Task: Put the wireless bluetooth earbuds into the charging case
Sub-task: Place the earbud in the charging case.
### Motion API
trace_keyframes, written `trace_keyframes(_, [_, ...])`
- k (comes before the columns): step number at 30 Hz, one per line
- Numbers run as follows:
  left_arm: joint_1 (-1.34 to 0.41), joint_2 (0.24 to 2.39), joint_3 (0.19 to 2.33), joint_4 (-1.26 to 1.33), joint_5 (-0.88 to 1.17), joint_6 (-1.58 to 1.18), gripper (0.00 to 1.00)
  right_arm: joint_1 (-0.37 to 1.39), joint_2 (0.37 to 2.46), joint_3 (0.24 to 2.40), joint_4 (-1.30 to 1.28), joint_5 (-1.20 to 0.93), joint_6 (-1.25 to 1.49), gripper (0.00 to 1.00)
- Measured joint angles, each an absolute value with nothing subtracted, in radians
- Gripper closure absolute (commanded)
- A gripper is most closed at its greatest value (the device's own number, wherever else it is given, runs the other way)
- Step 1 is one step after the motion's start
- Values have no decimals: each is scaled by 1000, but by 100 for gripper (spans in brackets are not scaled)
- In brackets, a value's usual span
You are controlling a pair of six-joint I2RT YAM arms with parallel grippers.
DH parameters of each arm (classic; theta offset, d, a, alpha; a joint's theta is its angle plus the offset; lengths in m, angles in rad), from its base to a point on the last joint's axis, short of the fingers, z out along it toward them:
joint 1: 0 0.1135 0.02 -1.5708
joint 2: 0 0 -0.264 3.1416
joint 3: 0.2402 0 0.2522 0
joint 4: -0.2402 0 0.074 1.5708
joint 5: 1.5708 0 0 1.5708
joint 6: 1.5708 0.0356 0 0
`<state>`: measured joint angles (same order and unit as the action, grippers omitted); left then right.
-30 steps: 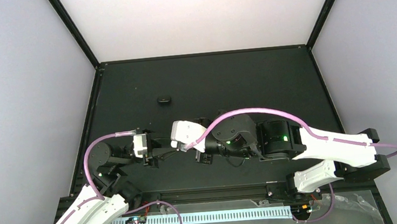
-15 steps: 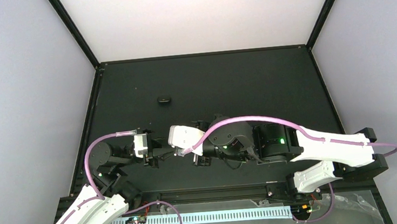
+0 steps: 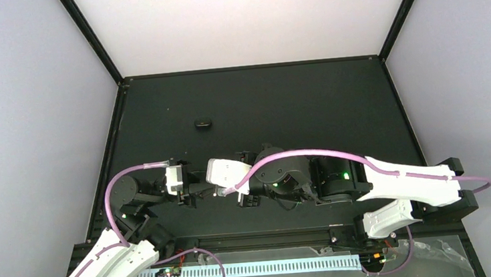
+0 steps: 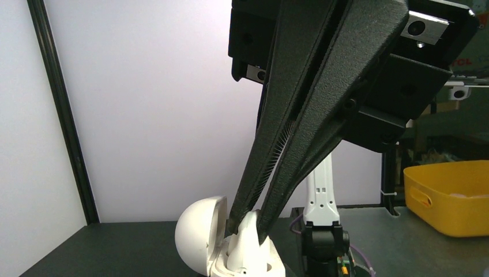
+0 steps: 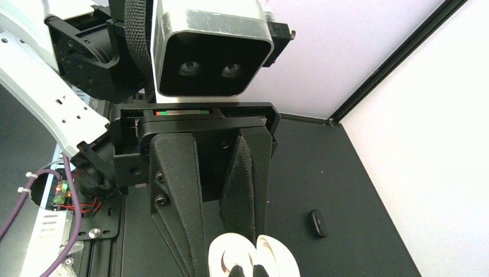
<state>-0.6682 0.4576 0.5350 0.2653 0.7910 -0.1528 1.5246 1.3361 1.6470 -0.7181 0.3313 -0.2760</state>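
Observation:
The white charging case point(image 4: 199, 234) stands with its lid open. In the right wrist view my left gripper point(image 5: 226, 254) is shut on the case point(image 5: 282, 259), one finger point(image 5: 179, 219) outside the base and the other point(image 5: 245, 196) between base and lid. My right gripper point(image 4: 251, 229) comes down from above, shut on a white earbud point(image 4: 252, 245) whose lower end rests in the case's base. Its own fingertips point(image 5: 237, 271) show at the bottom edge of its view. From above, the right wrist camera point(image 3: 227, 171) hides the case and earbud, beside the left gripper point(image 3: 200, 190).
A small black oval object point(image 3: 202, 123) lies on the black table toward the far left, also in the right wrist view point(image 5: 316, 223). A yellow bin point(image 4: 450, 196) stands beyond the table edge. The right arm's white link point(image 4: 319, 190) rises behind the case.
The right wrist has moved a little left and toward the near edge, closing in on the left gripper. The left arm has stayed in place.

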Motion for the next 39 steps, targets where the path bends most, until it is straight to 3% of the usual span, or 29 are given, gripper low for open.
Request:
trace_keyframes(18, [-668,458,535,260,792,-152,98,1538,1343,1647,-729,351,-289,89])
trace_keyframes(31, [-668,458,535,262,792,-153,98,1538,1335,1647,-728,350,-279,89])
trace_keyframes(39, [-668,458,535,262,792,-153,98,1538,1331,1647,-726,349,-278,94])
